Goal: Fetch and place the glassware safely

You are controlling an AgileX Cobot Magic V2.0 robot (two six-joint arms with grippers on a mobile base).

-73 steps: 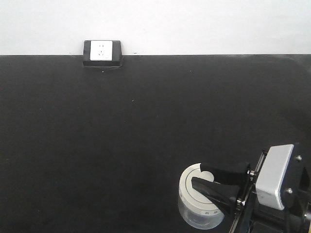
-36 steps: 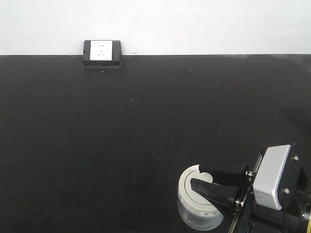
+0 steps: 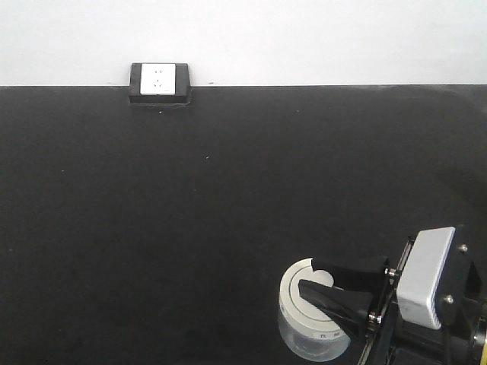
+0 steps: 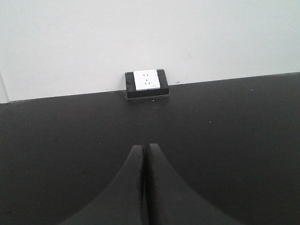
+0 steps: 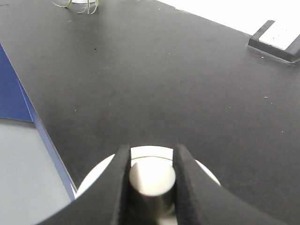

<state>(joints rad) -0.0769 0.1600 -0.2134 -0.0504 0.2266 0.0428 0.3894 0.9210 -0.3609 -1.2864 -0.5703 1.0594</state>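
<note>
**A:** Where is the glassware?

**B:** The small squat clear glass jar (image 3: 312,344), under its wide cream-white round lid (image 3: 295,296), is over the matte black tabletop (image 3: 190,213). It is well apart from the black socket box with a white outlet face (image 3: 160,84). In the front view it sits toward the edge opposite the box and off to the box's right. Small dark markings show on the lid's rim, on the side turned away from the box.

**A:** And the right gripper?

**B:** The right gripper (image 3: 310,275) reaches over the lid from the side away from the socket box. In the right wrist view its two black fingers (image 5: 119,180) press on either side of the lid's round central knob (image 5: 152,178). The jaws are clamped on that knob.

**A:** Is the jar standing on the tabletop or raised?

**B:** I cannot tell. It is upright, but its contact with the surface is not clear.

**A:** The left gripper?

**B:** The left gripper (image 4: 144,150) points straight at the socket box, well short of it. Its dark fingers meet along one thin seam, so the jaws are together.

**A:** And the box itself?

**B:** It is at the tabletop's far edge, against the plain white wall (image 3: 304,38).
</note>
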